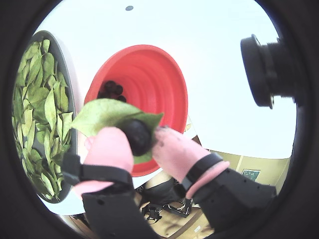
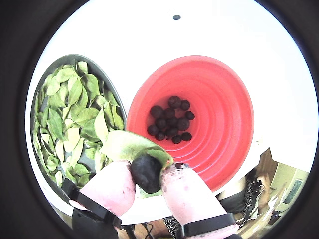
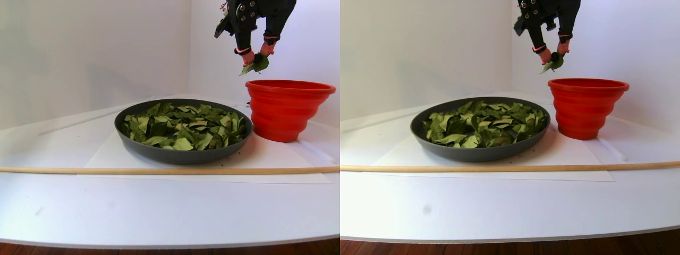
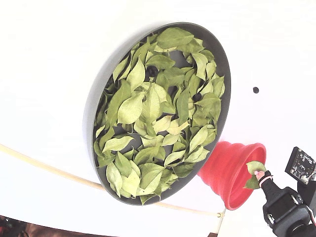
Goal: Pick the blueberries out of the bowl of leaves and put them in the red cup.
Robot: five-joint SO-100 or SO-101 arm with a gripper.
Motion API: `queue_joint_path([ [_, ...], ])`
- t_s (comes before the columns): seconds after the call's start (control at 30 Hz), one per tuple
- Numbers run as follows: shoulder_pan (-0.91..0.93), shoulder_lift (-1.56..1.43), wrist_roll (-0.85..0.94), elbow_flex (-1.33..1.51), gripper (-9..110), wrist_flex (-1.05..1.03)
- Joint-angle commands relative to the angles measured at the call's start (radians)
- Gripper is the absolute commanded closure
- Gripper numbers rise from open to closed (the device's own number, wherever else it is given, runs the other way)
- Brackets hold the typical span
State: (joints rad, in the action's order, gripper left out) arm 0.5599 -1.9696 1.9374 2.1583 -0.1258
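Note:
My gripper (image 2: 148, 177) has pink-padded fingers and is shut on one dark blueberry (image 2: 145, 173). A green leaf (image 2: 132, 146) is caught with the berry and sticks out past the fingertips. The gripper (image 3: 256, 56) hangs above the near rim of the red cup (image 3: 287, 109). In a wrist view, several blueberries (image 2: 171, 119) lie in the cup's bottom. The dark grey bowl (image 4: 91, 113) stands beside the cup, full of green leaves (image 4: 148, 103). Two dark berries (image 4: 152, 71) show between the leaves in the fixed view.
A thin wooden rod (image 3: 159, 170) lies across the white table in front of the bowl. A small flat black dot (image 4: 255, 90) marks the table beyond the cup. A second camera lens (image 1: 264, 69) juts into a wrist view at upper right.

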Motion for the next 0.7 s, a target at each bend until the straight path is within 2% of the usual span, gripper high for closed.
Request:
queue_joint_path([
  [0.0, 0.049, -0.057, 0.008, -0.067, 92, -0.002],
  [0.43, 0.115, -0.021, 0.041, -0.041, 91, 0.037],
  [0.67, 0.126, 0.018, 0.06, -0.032, 83, 0.098],
])
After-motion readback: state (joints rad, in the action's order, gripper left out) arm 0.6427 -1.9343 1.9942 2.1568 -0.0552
